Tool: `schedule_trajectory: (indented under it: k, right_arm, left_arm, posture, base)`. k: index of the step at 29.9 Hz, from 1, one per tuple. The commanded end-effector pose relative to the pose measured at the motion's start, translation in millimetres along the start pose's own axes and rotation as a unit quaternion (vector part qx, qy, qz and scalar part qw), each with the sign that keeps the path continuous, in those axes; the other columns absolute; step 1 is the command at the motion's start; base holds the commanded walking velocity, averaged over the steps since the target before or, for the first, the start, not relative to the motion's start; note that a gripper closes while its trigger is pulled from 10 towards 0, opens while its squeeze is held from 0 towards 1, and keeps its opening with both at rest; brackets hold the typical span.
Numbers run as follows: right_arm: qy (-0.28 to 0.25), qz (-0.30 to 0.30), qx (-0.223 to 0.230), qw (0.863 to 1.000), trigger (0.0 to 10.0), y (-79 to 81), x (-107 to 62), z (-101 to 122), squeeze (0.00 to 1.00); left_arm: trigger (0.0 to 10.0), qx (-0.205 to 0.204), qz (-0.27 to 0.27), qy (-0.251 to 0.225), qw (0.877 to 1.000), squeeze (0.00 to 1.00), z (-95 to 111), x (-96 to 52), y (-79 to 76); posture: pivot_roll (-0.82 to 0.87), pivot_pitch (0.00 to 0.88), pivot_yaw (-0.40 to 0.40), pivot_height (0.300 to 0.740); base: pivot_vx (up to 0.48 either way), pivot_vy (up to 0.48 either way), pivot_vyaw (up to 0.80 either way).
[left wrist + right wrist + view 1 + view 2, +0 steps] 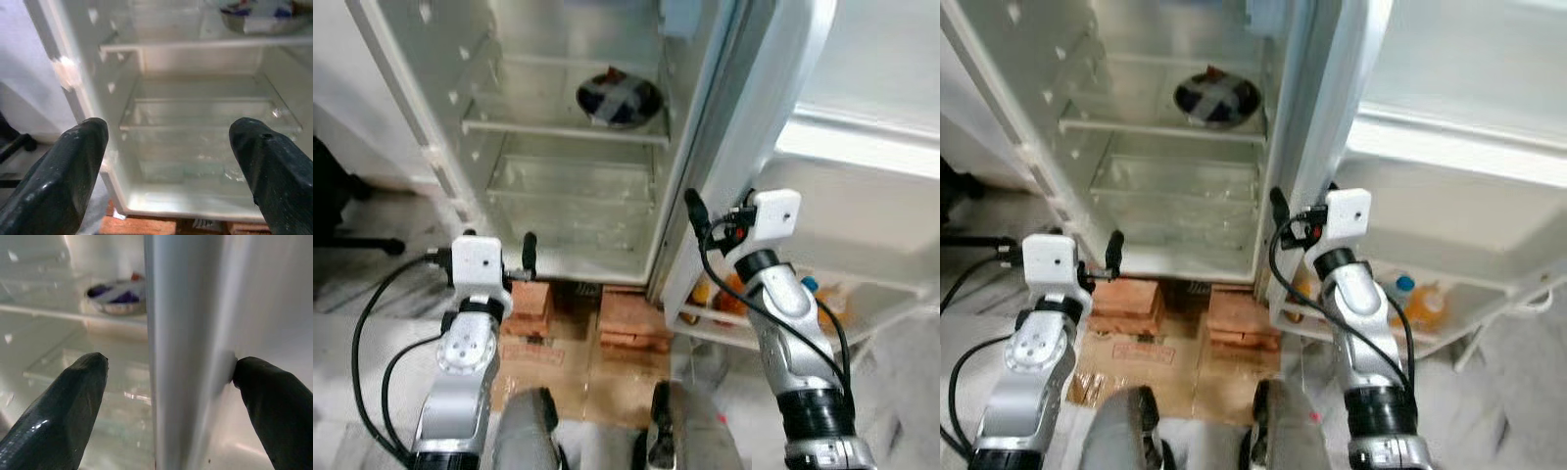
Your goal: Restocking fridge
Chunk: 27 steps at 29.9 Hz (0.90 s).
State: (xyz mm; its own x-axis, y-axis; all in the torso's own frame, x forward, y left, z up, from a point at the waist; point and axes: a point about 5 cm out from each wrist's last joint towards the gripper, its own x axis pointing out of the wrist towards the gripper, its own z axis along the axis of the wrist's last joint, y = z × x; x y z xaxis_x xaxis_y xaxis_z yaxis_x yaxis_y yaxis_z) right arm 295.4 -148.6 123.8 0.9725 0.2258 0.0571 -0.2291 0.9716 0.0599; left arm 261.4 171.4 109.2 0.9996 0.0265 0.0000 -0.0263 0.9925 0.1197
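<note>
While the fridge [578, 186] stands open before me, a bowl [619, 99] sits on its shelf [563, 130]. My right gripper [168, 396] straddles the door [195, 333] edge, fingers spread (one pad touching). My left gripper [168, 161] hangs open near the lower compartment. Bottles [1410, 299] fill the door rack.

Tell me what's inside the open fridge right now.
The fridge holds one dark bowl on a shelf, its contents unclear. Below sits a clear crisper drawer that looks empty. Bottles stand in the door rack, partly hidden by the right arm.
</note>
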Motion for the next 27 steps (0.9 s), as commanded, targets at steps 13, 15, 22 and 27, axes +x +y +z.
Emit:
schedule_trajectory:
  k: [13, 15, 22, 27]
  right_arm:
    - [0.071, -0.030, -0.010, 0.997, 10.0, -15.9, -96.0, -12.5, 0.00]
    - [0.075, -0.032, -0.010, 0.997, 10.0, -16.2, -98.2, -12.6, 0.00]
    - [0.079, -0.035, -0.008, 0.996, 10.0, -17.8, -95.3, -14.1, 0.00]
    - [0.086, -0.029, -0.005, 0.996, 10.0, -18.5, -94.0, -19.6, 0.00]
  left_arm:
    - [10.0, 0.001, -0.032, 0.012, 0.999, 0.00, -4.2, -3.5, -6.7]
    - [10.0, 0.000, -0.035, 0.011, 0.999, 0.00, -4.0, -2.0, -7.0]
    - [10.0, -0.001, -0.036, 0.008, 0.999, 0.00, -1.5, 2.0, -6.7]
    - [10.0, 0.001, -0.030, 0.009, 0.999, 0.00, -2.9, -0.4, -3.6]
  posture:
    - [-0.02, 0.069, -0.072, 0.708]
    - [-0.03, 0.069, -0.068, 0.708]
    - [-0.02, 0.067, -0.072, 0.708]
    - [-0.01, 0.068, -0.077, 0.708]
  base:
    - [0.000, 0.000, 0.00]
    - [0.000, 0.000, 0.00]
    - [-0.325, 0.000, 0.00]
    - [-0.359, 0.000, 0.00]
